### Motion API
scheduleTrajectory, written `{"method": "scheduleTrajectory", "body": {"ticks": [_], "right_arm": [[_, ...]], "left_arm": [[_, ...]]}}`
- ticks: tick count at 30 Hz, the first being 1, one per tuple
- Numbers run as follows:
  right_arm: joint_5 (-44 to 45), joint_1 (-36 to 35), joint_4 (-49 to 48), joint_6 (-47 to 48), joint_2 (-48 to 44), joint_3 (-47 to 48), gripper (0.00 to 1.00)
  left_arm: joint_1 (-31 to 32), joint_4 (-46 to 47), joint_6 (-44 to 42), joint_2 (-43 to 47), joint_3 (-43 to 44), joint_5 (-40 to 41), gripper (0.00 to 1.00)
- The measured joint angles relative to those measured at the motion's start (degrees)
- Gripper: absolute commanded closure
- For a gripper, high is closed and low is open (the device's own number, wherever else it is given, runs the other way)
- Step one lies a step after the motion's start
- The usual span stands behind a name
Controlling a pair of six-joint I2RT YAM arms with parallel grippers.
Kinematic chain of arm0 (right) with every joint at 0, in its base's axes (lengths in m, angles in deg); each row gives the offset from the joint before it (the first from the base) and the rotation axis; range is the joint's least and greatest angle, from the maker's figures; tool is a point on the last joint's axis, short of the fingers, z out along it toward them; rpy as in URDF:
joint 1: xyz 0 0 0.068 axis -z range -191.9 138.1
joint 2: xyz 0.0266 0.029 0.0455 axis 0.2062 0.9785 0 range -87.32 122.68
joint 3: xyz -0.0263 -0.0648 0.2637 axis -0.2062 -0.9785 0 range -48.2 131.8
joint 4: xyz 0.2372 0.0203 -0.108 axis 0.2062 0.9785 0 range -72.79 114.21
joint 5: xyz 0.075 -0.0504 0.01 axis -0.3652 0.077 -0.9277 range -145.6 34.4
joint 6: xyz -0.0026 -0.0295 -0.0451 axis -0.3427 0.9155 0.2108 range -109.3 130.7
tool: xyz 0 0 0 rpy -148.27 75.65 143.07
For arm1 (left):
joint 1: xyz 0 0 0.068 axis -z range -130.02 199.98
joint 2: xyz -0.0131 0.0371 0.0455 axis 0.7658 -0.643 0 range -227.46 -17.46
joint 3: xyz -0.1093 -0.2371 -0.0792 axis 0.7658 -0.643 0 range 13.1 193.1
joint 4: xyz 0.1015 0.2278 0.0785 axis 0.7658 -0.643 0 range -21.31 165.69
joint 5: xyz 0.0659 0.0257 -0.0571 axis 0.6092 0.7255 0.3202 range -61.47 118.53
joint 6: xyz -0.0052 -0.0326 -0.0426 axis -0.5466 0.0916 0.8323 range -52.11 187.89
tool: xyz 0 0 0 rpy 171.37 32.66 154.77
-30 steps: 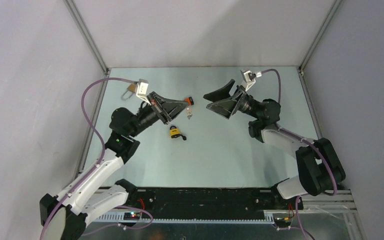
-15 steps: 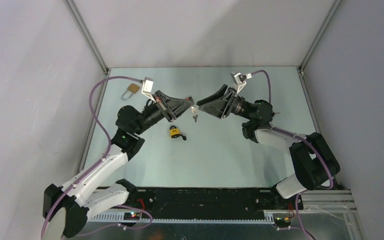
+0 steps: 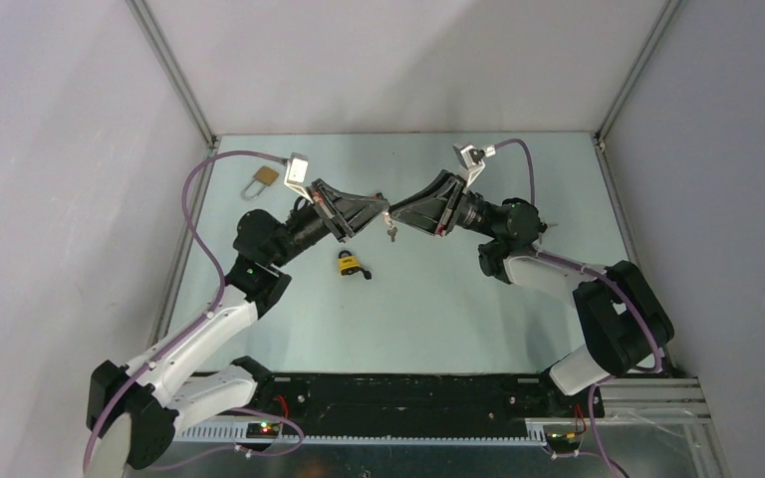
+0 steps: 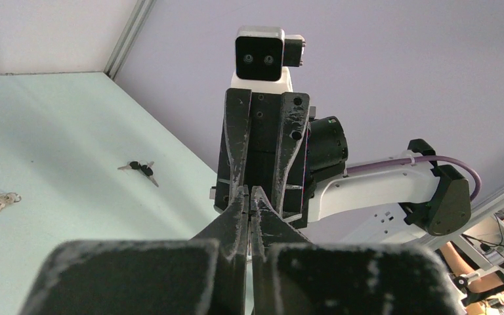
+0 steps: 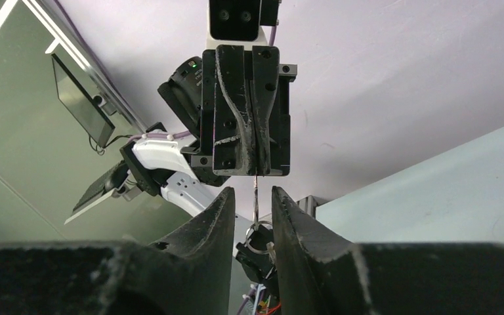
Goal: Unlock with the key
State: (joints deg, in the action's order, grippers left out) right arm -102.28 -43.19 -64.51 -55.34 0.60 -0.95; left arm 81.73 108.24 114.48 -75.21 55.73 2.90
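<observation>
Key [image 3: 390, 234] pinched by clenched left gripper [image 3: 382, 207]; right gripper [image 3: 395, 212] fingers apart, straddling key, not touching; padlock [image 3: 351, 263] nearby.

1. Left arm [image 3: 209, 329] rises from the near edge of the tabletop [image 3: 458, 309], wrist angled in toward the centre.
2. Right arm [image 3: 558, 271] mirrors it, elbow bent, reaching in from the right side.
3. Left gripper [image 3: 382, 204]: jaws pressed tight, key [image 5: 254, 197] pinched at the tips.
4. Right gripper [image 5: 249, 193] sits nose to nose with it, jaws parted, one on each side of that key with a gap showing on both sides.
</observation>
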Motion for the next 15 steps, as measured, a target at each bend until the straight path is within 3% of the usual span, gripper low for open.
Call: {"method": "scheduleTrajectory", "body": {"ticks": [15], "right_arm": [[-1.0,-0.9,0.2,0.0,0.7,0.3,0.81]], "left_arm": [[0.0,0.9,-0.1,0.2,0.0,1.3,1.00]]}}
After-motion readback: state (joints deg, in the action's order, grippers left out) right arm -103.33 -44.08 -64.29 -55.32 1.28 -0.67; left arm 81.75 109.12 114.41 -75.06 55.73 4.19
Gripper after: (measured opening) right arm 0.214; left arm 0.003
